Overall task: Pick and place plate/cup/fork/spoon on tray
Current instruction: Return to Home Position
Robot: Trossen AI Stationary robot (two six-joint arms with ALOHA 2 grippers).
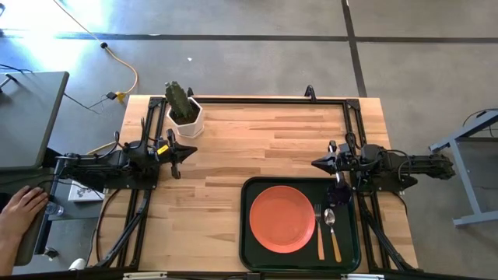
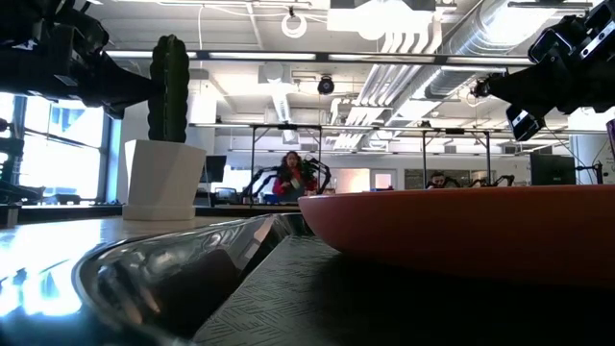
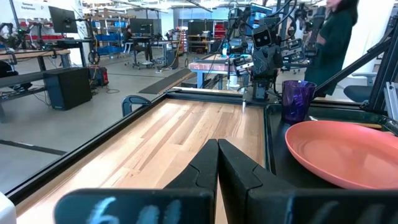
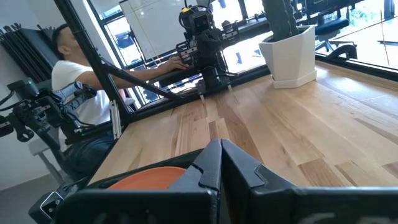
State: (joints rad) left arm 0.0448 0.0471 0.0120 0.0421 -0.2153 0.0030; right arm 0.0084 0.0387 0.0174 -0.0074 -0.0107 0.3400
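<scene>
All four items appear loaded on the tray; both arms parked, nothing held.

The dark green tray (image 1: 247,225) sits at the table's near right. In it: the orange-coral plate (image 1: 282,218) flat on the left part; the fork (image 1: 319,230) and spoon (image 1: 332,232) side by side just right of the plate, handles toward the near rim; the purple cup (image 3: 298,101) upright in the far right corner, partly hidden under the right arm from above. Judged complete, nothing left to place. Left gripper (image 1: 187,152) waits at the left edge by the potted cactus (image 1: 184,109), fingers pressed together, empty. Right gripper (image 1: 319,163) hangs just beyond the tray's far rim, fingers likewise closed on nothing.
</scene>
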